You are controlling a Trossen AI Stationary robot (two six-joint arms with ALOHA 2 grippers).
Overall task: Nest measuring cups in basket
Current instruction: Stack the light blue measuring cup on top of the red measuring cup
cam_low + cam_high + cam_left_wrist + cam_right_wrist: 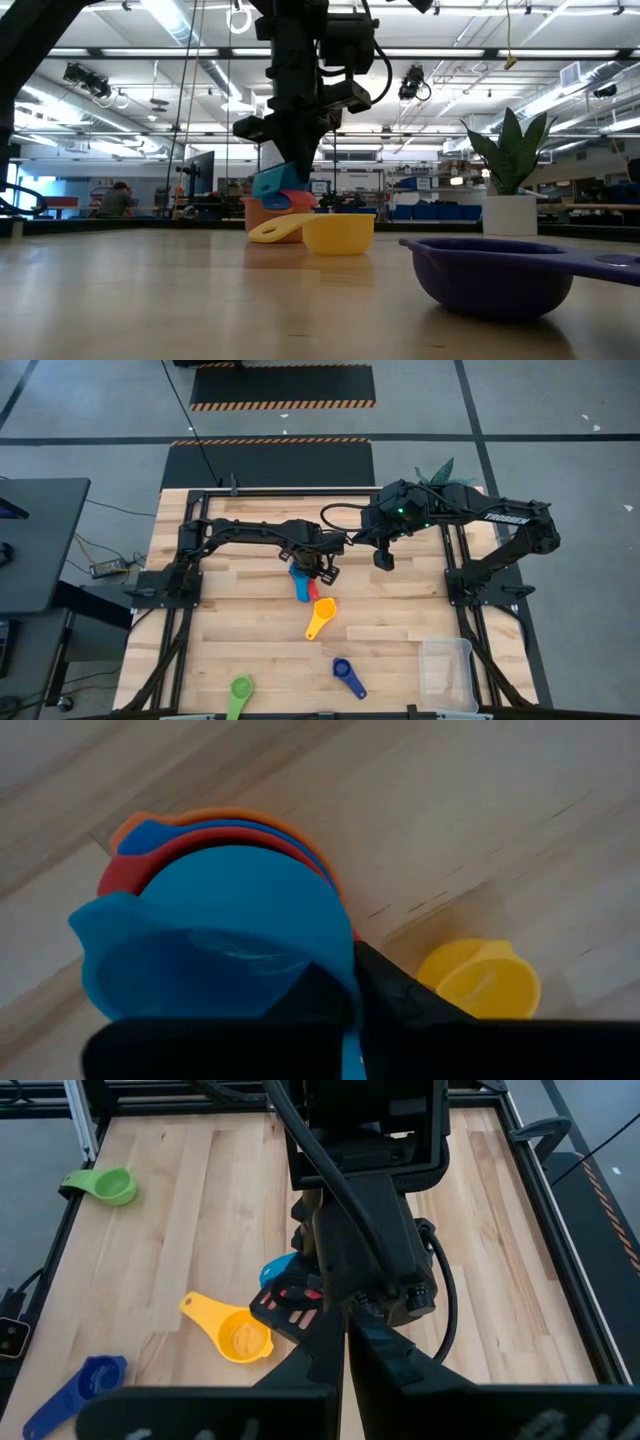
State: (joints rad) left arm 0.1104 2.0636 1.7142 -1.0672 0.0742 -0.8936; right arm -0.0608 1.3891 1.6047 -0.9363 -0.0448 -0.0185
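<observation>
Jaws of the left gripper (322, 570) clamp the light blue cup (215, 935) atop the red cup (125, 875) and orange cup (225, 817), beside the yellow cup (320, 619). Right gripper (384, 558) jaws hang closed nearby; the basket (447, 673) sits well apart.

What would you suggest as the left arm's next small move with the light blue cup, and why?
Probably open the left claw and lift clear. Its fingers pinch the light blue cup, which already sits on the stack of red and orange cups, beside the yellow cup. The right claw hovers nearby, shut.
</observation>
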